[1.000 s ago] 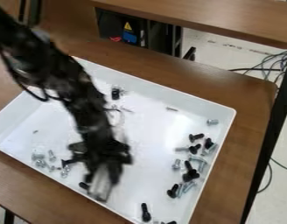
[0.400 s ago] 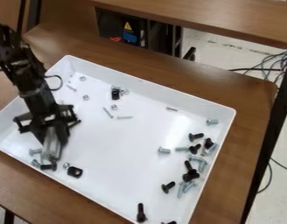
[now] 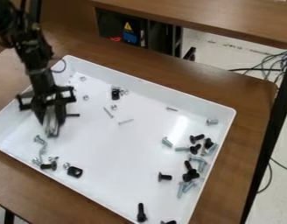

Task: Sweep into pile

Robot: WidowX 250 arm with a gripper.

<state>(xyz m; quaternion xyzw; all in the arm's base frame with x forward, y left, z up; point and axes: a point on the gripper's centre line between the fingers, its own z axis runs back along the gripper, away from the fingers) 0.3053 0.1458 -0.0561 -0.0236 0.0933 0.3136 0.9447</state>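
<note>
Since the screws [image 3: 141,213] are probably light, hard and roll-prone, push at mid-length; opening and hold of the jaws cannot be determined.

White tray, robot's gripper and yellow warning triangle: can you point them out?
White tray [image 3: 131,144]: camera view, on its bare floor.
Gripper [image 3: 51,127]: camera view, at its lower end.
Yellow triangle [image 3: 127,27]: camera view, on its middle.
</note>
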